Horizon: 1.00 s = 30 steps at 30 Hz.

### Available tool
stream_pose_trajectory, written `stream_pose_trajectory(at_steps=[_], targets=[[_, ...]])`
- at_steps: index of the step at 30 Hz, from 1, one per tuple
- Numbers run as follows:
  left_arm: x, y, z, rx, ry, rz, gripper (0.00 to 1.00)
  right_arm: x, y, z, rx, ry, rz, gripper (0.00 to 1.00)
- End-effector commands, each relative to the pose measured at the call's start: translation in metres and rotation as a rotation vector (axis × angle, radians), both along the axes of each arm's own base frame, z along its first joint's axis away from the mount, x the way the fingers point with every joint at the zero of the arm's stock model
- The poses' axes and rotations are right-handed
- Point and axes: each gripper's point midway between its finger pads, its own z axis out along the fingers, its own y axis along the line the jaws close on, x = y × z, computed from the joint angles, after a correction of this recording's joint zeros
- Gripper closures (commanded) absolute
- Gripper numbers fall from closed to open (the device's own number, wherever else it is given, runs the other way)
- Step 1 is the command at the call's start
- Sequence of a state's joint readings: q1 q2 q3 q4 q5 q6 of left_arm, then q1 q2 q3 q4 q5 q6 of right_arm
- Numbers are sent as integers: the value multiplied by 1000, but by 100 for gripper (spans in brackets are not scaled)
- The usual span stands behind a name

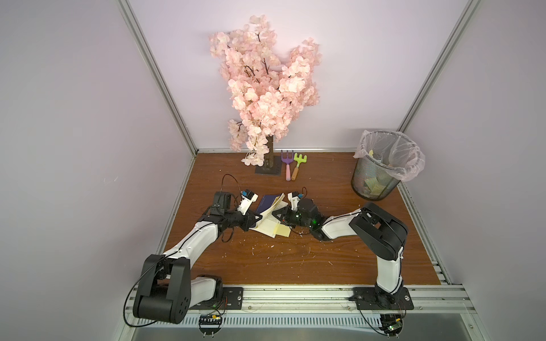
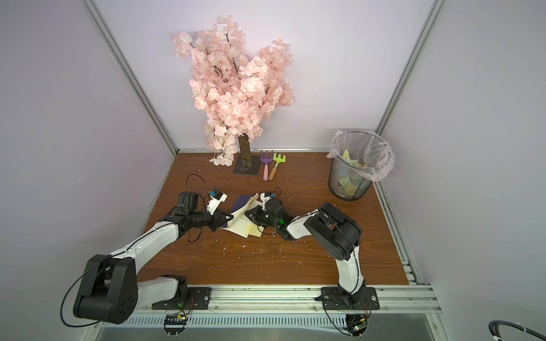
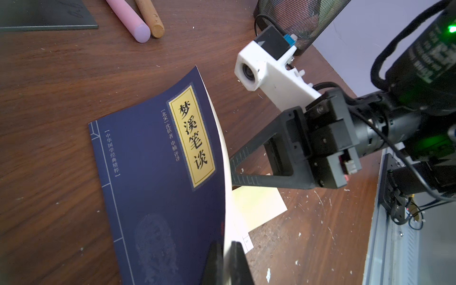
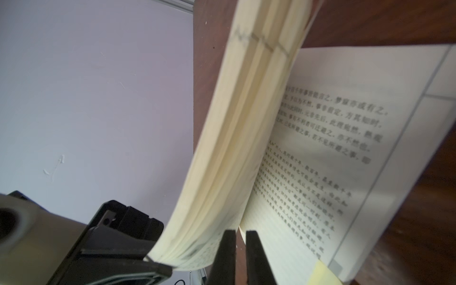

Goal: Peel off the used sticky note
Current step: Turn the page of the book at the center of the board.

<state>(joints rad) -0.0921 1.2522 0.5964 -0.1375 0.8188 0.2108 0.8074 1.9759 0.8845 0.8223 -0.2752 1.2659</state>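
1. table (image 1: 295, 259): brown wood-grain top, flecked with pale scraps.
2. sticky note (image 1: 283, 230): pale yellow, on the lower open page of the book. its free part juts past the page's near corner over the table. in the right wrist view only a corner shows, off to one side of the fingers and not between them.
3. right gripper (image 4: 240, 233): reaches into the open book from the right. jaws drawn nearly together, a thin slit left. a leaf edge meets the slit, but whether anything is pinched cannot be told. judgement: bring the tips to the jutting yellow flap, take it alone with no page, then pull low and slowly away from the stuck edge.
4. left gripper (image 3: 227, 245): clamped tight on the edge of the lifted cover and pages. judgement: hold firm and level, so the stack does not flop onto the note mid-peel.
5. book (image 3: 160, 172): dark blue cover with a yellow title panel, bowed upward. lower pages lie flat on the table. risk: thin paper may rise or tear with the note.
6. purple rake (image 1: 287, 161), green rake (image 1: 300, 159), blossom tree (image 1: 266, 94): at the far edge, well apart from the work.
7. waste bin (image 1: 375, 180): mesh, plastic liner, yellow slips inside, in the far right corner. likely where the peeled note goes.
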Motion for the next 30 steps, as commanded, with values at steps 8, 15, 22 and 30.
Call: stream_pose_trajectory(at_steps=[8, 15, 22, 30], targets=[[16, 28, -12, -18, 34, 98, 98, -5, -3, -59, -86, 87, -21, 91], [35, 69, -17, -5, 4, 273, 98, -5, -9, -68, -128, 108, -38, 92], [33, 92, -40, 110, -17, 375, 98, -1, -4, -56, -132, 78, -23, 92], [31, 101, -60, 161, 25, 408, 98, 5, 0, -29, -140, 10, -5, 86]])
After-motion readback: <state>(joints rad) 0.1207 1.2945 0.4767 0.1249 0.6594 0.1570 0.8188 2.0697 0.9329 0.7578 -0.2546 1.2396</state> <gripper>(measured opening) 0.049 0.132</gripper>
